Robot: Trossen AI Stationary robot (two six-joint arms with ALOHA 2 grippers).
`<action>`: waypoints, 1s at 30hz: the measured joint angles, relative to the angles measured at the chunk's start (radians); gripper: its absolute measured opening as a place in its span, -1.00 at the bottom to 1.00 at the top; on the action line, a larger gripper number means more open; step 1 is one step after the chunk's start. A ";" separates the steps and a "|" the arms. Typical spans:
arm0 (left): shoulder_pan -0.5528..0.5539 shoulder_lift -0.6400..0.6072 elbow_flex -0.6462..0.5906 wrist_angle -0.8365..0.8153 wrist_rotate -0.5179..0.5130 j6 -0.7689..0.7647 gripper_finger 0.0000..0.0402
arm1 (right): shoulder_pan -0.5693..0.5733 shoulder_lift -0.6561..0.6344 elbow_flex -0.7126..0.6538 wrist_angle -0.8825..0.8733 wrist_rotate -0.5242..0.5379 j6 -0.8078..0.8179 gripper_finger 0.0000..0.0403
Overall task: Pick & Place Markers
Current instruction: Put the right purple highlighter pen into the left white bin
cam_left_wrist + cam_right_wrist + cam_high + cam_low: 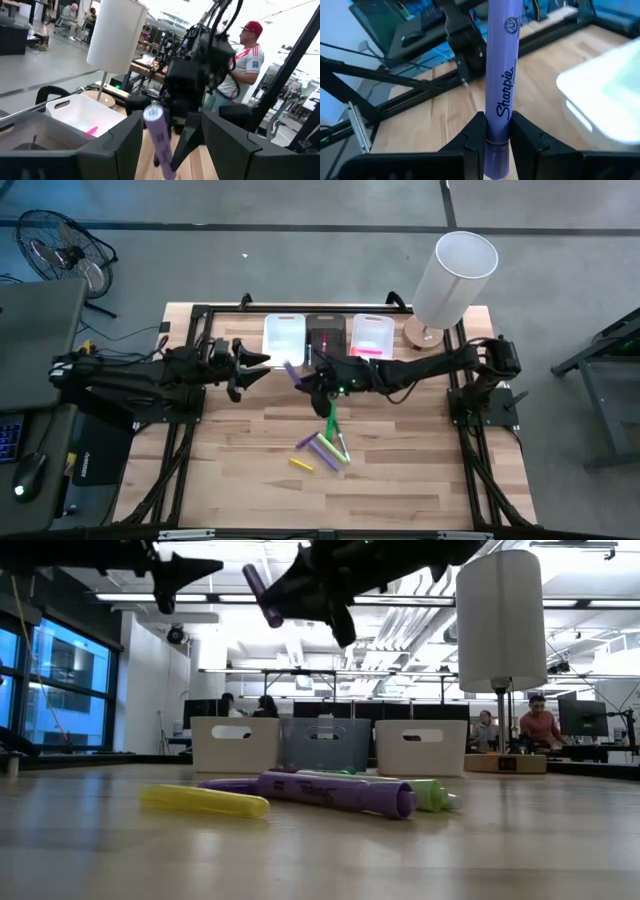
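Behind the wooden table [400, 480], three bins [284, 333] are lined up. A purple marker [501, 75] is clamped in the right gripper [497, 131] (raised above mid-table); the left gripper [262, 366] is spread, empty, nearby.

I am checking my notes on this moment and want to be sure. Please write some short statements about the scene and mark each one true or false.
1. The right gripper holds a purple marker. True.
2. The left gripper is closed on a yellow marker. False: its fingers are open and hold nothing; the yellow marker lies on the table.
3. Three bins stand in a row at the table's far edge, with the dark bin in the middle. True.
4. All markers are already in the bins. False: several lie loose on the table.
5. The held marker rests on the tabletop. False: it is up in the air, as the low view shows.
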 joint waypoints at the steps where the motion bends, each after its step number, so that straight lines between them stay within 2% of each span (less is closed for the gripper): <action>1: 0.000 0.017 0.008 0.003 0.000 0.000 0.00 | -0.005 0.000 0.012 0.003 -0.012 -0.017 -0.73; 13: 0.000 0.197 0.073 0.187 -0.022 -0.007 0.00 | -0.052 -0.001 0.120 -0.034 -0.088 -0.142 -0.73; 23: 0.000 0.296 0.142 0.206 -0.053 -0.007 0.00 | -0.052 -0.001 0.132 -0.060 -0.104 -0.153 -0.73; 26: 0.000 0.307 0.148 0.196 -0.072 -0.003 -0.09 | -0.052 -0.001 0.132 -0.062 -0.110 -0.151 -0.73; 30: 0.000 0.305 0.149 0.195 -0.097 0.000 -0.34 | -0.052 -0.001 0.132 -0.070 -0.116 -0.150 -0.73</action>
